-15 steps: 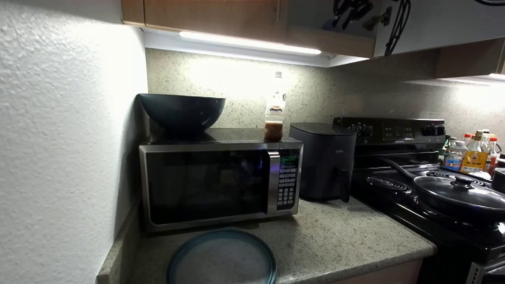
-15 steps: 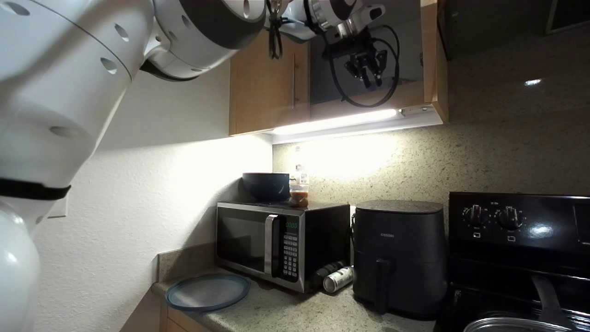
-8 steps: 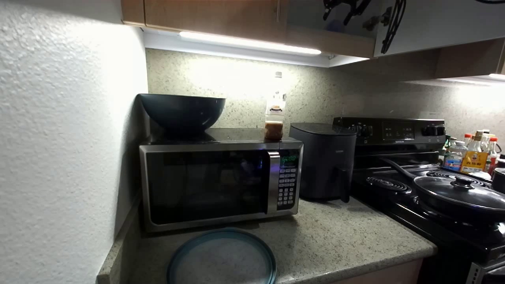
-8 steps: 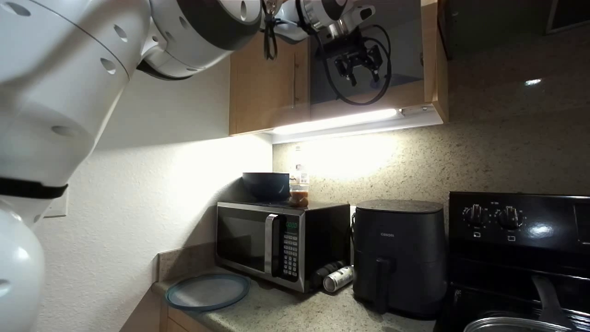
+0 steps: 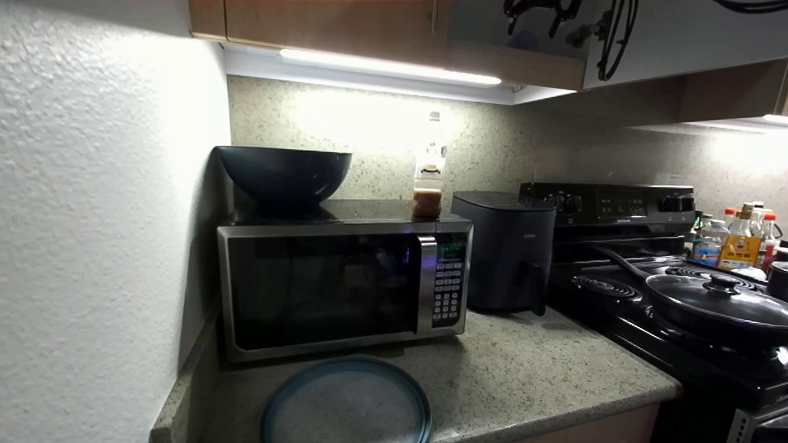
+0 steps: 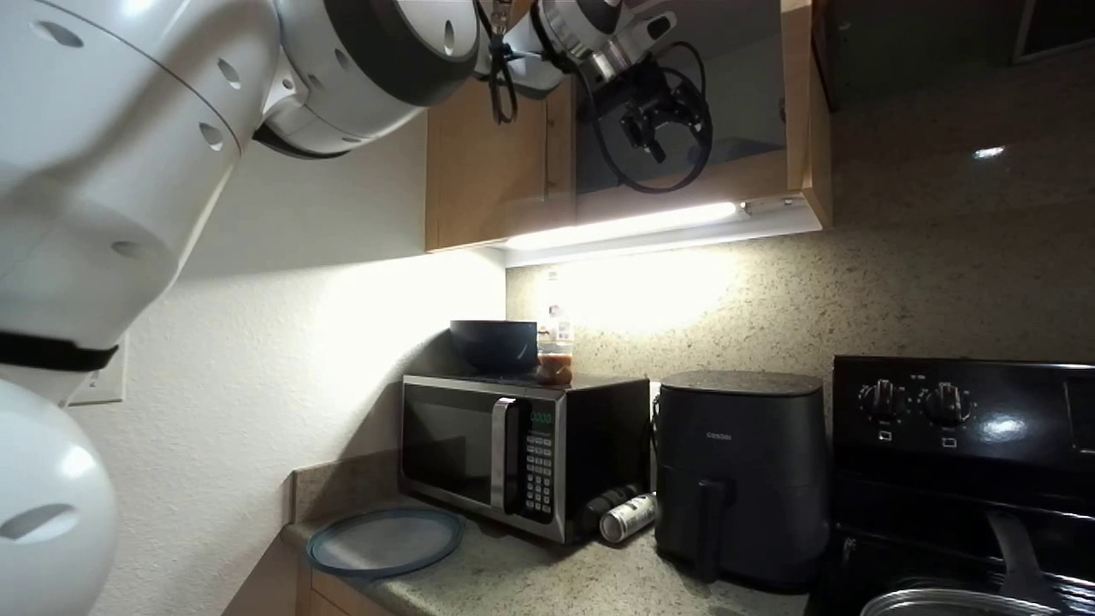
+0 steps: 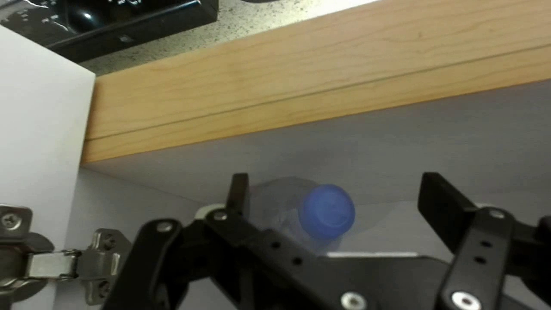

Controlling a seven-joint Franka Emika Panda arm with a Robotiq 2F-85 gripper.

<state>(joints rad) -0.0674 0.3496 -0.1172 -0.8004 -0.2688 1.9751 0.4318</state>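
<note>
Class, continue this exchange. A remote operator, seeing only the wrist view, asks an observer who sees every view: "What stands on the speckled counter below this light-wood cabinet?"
Observer: Among other things, a box-shaped, black-and-silver microwave oven.
Operator: What rests on top of it?
Observer: I can see a large, dark, glossy, round bowl up there.
Operator: Between the open jaws of my black gripper I see a round blue cap. Is anything fixed beneath the cabinet?
Observer: Yes: both exterior views show a long, straight, glowing white light strip.
</note>
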